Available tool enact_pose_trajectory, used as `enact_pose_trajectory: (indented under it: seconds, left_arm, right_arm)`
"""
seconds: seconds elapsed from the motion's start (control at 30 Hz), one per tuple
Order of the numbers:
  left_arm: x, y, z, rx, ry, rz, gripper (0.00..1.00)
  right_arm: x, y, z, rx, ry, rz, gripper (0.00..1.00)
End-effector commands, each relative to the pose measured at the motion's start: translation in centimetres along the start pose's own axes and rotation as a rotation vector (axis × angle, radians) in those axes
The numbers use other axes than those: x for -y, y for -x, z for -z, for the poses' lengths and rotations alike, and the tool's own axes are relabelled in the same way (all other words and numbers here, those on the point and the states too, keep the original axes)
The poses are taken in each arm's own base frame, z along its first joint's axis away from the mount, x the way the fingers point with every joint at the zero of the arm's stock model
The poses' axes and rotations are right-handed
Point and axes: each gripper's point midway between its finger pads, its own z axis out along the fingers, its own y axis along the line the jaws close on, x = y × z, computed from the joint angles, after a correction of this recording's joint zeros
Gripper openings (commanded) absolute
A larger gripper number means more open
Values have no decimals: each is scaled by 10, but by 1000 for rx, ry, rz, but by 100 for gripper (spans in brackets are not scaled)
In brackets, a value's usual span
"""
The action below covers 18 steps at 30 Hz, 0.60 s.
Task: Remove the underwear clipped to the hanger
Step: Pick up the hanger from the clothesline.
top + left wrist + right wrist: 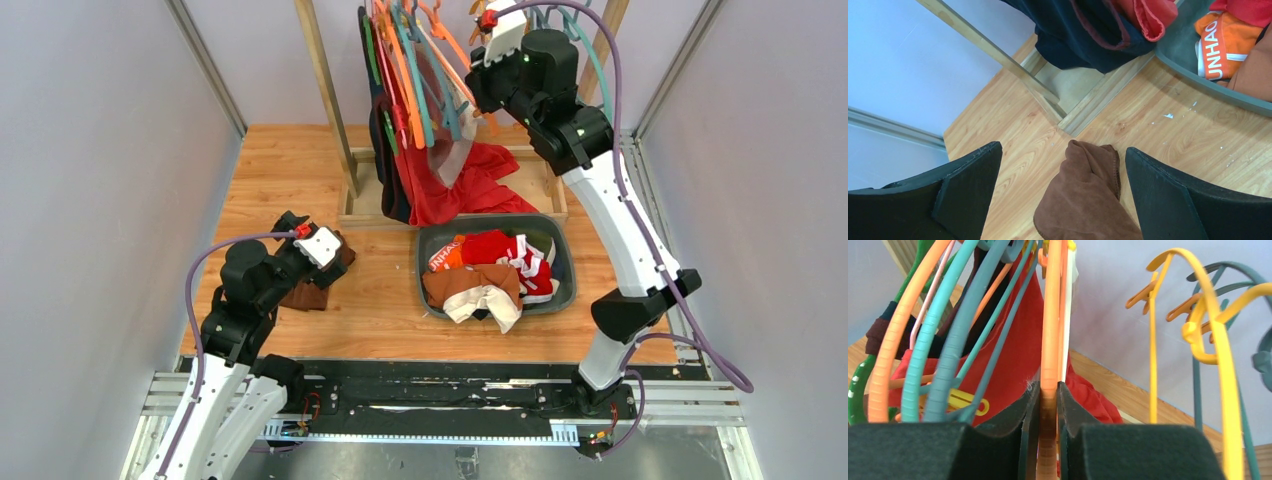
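Observation:
My right gripper [1049, 387] is up at the rack, shut on the bar of an orange hanger [1051, 330]. A pale piece of underwear [452, 155] hangs from the hangers just left of that gripper [478, 90], beside a black garment [383, 150] and a large red cloth [465, 190]. Red briefs with white trim [512, 250] and brown briefs with a white waistband [478, 288] lie in the grey basin [568, 262]. My left gripper [1063, 150] hangs open low over the table, with a brown cloth [1083, 200] lying below its fingers [968, 185], untouched.
Several teal, orange and green hangers [943, 340] crowd the left of the rack. Yellow hangers [1218, 340] hang empty on the right. The rack's wooden frame [355, 185] stands behind the basin. An orange garment [1220, 45] shows at the basin's left side.

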Motion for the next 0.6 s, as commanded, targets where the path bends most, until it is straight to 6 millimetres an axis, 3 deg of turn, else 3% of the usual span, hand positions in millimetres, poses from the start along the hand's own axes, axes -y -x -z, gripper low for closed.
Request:
enact_pose_trajectory:
  seconds: [0.0, 0.57]
  left_arm:
    - [2, 2, 1, 17, -7, -12, 98]
    - [2, 2, 1, 17, -9, -16, 98]
  right_arm:
    - [18, 37, 32, 101, -48, -5, 1]
    - [51, 65, 68, 179, -153, -1, 1]
